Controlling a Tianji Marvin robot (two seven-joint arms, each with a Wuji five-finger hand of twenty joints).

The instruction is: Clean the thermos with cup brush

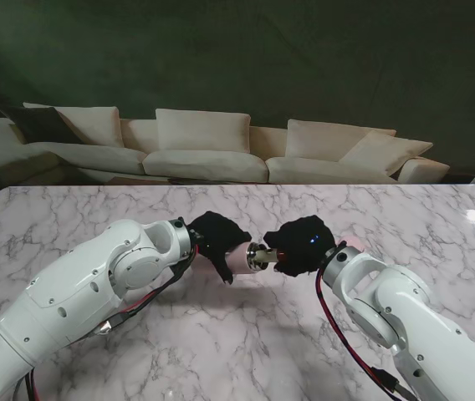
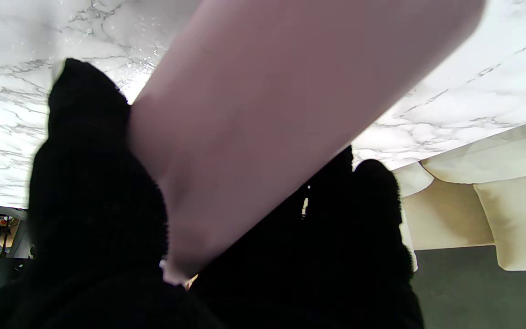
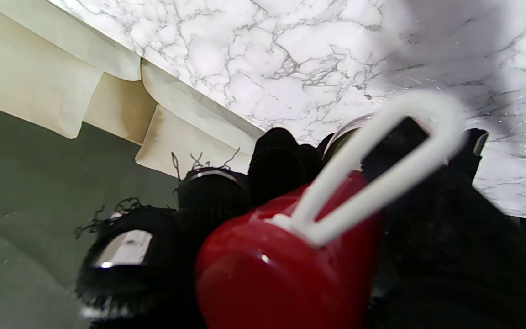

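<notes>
The pink thermos [image 1: 239, 258] is held lying sideways above the marble table [image 1: 246, 334] by the left hand [image 1: 214, 238], wrapped around it. The red brush handle [image 3: 286, 265] is gripped by the right hand [image 1: 303, 244] at the thermos mouth. A cream sofa [image 1: 204, 150] is seen behind.

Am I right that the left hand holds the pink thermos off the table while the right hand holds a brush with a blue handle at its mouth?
Not quite: the handle is red, not blue. The right wrist view shows the brush with a red handle and white loop in the right hand. The rest stands: the left hand holds the pink thermos off the table.
</notes>
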